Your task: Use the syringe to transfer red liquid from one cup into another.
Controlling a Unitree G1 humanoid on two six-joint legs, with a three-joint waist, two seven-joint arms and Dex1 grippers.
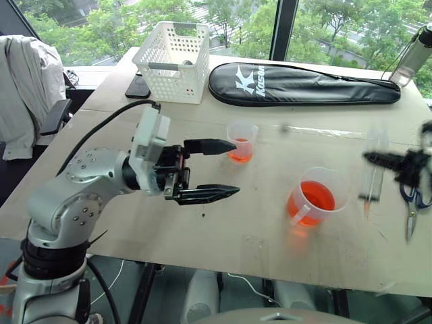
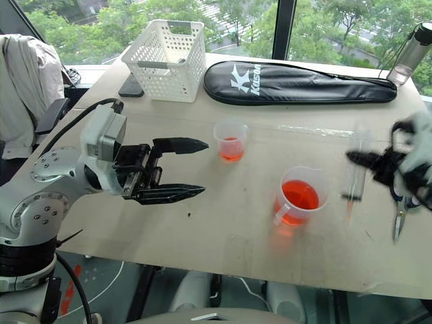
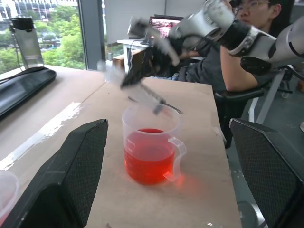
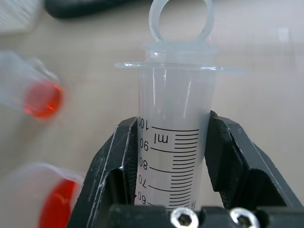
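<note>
My right gripper [image 2: 364,160] is shut on the syringe [image 1: 373,172], a clear barrel with printed scale marks. It is lifted off the table, to the right of the handled measuring cup [image 1: 314,199]. In the right wrist view the black fingers [image 4: 118,156] clamp the syringe barrel [image 4: 173,109] just below its flange. The measuring cup holds red liquid [image 3: 148,159]. The small cup [image 1: 241,142] holds a little red liquid and stands further back. My left gripper [image 1: 234,167] hovers open and level left of both cups, with nothing in it and its upper finger pointing at the small cup.
A white basket [image 1: 172,61], a phone [image 1: 138,86] and a long black racket bag [image 1: 304,84] lie along the table's far side. A bottle [image 1: 413,57] stands far right. Scissors [image 1: 412,202] lie near the right edge. A person [image 3: 247,28] sits beyond the table's right end.
</note>
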